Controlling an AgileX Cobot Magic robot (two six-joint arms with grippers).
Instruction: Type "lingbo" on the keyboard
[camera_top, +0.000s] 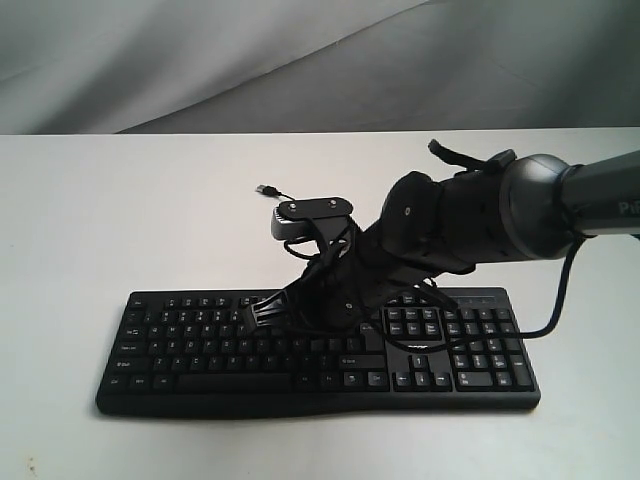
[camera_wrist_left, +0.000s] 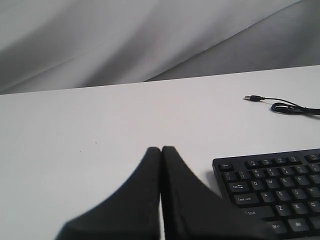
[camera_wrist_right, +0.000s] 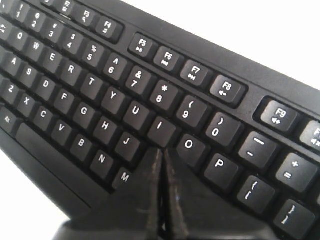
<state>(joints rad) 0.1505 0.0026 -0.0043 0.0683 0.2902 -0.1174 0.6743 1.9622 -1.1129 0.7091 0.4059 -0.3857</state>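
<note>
Above the keyboard (camera_wrist_right: 75, 95) our right gripper (camera_wrist_right: 161, 153) is closed and empty, and we judge the keys light, pressed from the top, not gripped.

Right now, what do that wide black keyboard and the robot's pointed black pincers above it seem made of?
The wide black keyboard looks like moulded plastic: matte case, slightly shiny keycaps with printed white letters. The wedge-shaped black fingers of the right gripper look like dull plastic or hard rubber; faint scuffs show, but which is unclear.
</note>
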